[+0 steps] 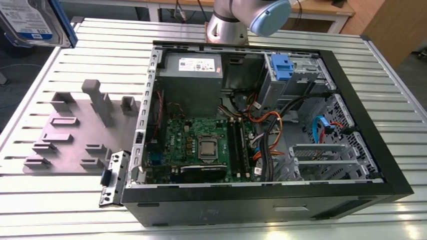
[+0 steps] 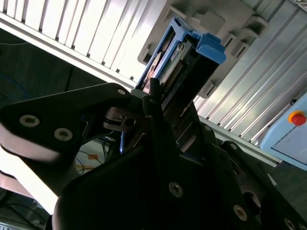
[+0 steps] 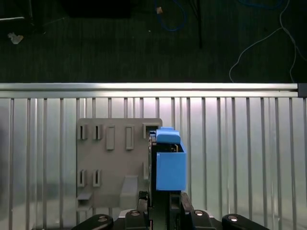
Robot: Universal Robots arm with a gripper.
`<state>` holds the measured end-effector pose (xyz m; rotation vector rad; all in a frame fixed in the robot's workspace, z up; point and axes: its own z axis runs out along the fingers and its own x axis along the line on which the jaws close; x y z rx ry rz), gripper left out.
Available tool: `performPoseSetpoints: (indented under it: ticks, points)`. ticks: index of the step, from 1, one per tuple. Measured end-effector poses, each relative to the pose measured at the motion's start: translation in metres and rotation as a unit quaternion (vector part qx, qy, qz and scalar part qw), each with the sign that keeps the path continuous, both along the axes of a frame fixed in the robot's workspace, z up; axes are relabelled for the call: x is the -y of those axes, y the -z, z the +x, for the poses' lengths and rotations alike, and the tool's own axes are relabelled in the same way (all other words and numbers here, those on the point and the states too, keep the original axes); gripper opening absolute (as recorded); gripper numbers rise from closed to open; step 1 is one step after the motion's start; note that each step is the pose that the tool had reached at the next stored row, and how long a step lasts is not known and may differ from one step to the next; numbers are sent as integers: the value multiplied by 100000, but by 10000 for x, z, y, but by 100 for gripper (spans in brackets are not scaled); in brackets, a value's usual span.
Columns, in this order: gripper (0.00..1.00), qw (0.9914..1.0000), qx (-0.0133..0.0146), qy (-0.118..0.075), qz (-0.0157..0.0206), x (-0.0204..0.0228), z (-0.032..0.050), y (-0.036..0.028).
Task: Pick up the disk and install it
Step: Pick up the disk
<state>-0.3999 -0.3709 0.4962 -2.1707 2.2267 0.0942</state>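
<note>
The disk (image 1: 30, 22) hangs in the air at the exterior view's upper left, with its white-and-blue label facing the camera and a blue rail along its edge. In the first wrist view the disk (image 3: 165, 160) is edge-on with a blue rail, above the grey fixture plate (image 3: 112, 158). My gripper (image 3: 160, 199) is shut on its upper end. The second wrist view has the disk (image 2: 184, 55) clamped between the black fingers (image 2: 151, 93). The drive cage (image 1: 297, 75) with its blue bracket (image 1: 281, 67) sits at the far corner of the open computer case (image 1: 267, 200).
The grey fixture plate (image 1: 73, 135) with upright posts lies on the slatted table (image 1: 60, 210), at the exterior view's left of the case. Inside the case are the power supply (image 1: 190, 75), a motherboard (image 1: 200, 145) and loose cables (image 1: 280, 120). The arm's base (image 1: 227, 27) stands behind the case.
</note>
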Motion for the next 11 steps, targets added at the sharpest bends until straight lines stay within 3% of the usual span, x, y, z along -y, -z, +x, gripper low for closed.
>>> performPoseSetpoints:
  ticks: [11]
  points:
    - [35, 100000, 0, -1, 0, 0, 12, -29]
